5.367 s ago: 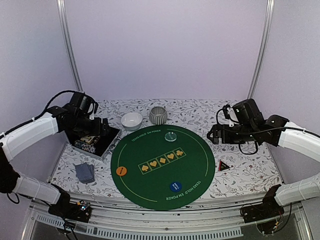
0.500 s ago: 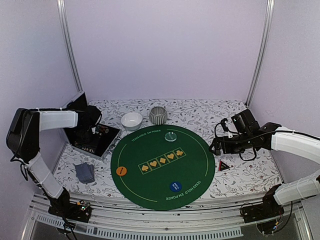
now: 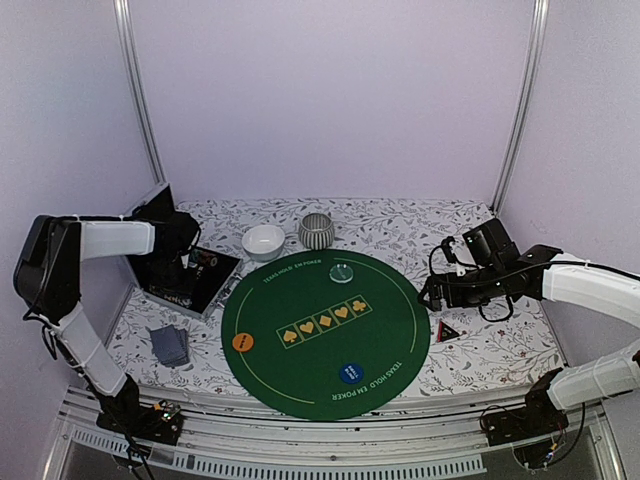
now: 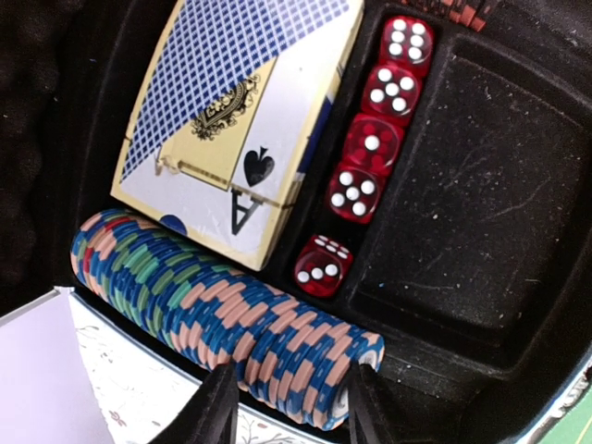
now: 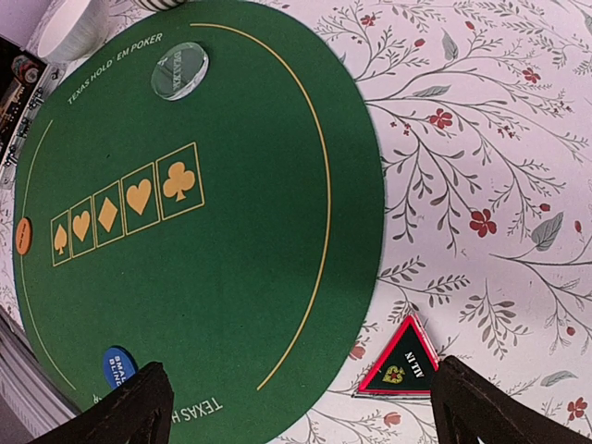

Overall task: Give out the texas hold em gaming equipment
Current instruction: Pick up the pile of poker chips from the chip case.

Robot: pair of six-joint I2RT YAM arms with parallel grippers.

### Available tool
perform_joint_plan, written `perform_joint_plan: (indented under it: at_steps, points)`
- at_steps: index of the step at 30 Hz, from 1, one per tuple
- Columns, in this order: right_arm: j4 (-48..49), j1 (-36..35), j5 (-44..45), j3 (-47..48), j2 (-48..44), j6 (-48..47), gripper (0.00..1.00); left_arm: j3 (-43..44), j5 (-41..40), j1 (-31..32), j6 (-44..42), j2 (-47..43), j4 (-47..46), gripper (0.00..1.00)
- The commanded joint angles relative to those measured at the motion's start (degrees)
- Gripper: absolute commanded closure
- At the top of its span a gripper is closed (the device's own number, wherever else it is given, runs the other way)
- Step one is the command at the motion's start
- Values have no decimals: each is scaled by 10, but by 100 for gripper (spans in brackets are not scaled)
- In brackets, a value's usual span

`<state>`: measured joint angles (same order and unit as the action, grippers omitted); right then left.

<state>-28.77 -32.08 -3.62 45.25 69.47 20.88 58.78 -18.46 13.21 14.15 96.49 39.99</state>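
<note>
L arm is reaching into the open black case [image 3: 205,290] at the table's L-rear corner; chip pick-up step is in hand, by the look of it. L gripper [image 4: 294,407] is sitting low over the near end of the chip row [image 4: 231,305], one finger either side of the last few chips, jaws part-way in. Can't tell from the wrist view whether the pads are actually pinching or just bracketing. Chips are lying on edge in their slot, beside the boxed card deck [image 4: 236,120] and the red dice [image 4: 370,148]. R gripper [image 5: 310,412] is hovering jaws wide apart, holding nothing, above the mat's [image 3: 325,400] R edge w/ the red-black triangle [image 5: 402,363] on the tablecloth just below it. Orange disc [image 3: 242,342], blue disc [image 3: 351,374] and pale green disc [image 3: 342,272] are lying on the mat already; loose grey-blue cards [image 3: 169,345] are lying L of the mat. Judged: early-to-mid task. Next move prob. calls for a firm squeeze on a short stack, a straight lift clear of the slot w/o fanning the chips, then carrying toward the mat.
</note>
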Motion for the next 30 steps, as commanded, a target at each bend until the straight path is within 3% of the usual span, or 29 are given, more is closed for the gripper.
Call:
perform_joint_plan:
  at_steps: [1,30]
  points:
    - [-3,5,-2,0,-6,-7,1,-8,51,0,-7,-7,-12,58]
    - [-4,5,-10,9,6,-7,1,-19,55,19,-21,-38,-28,59]
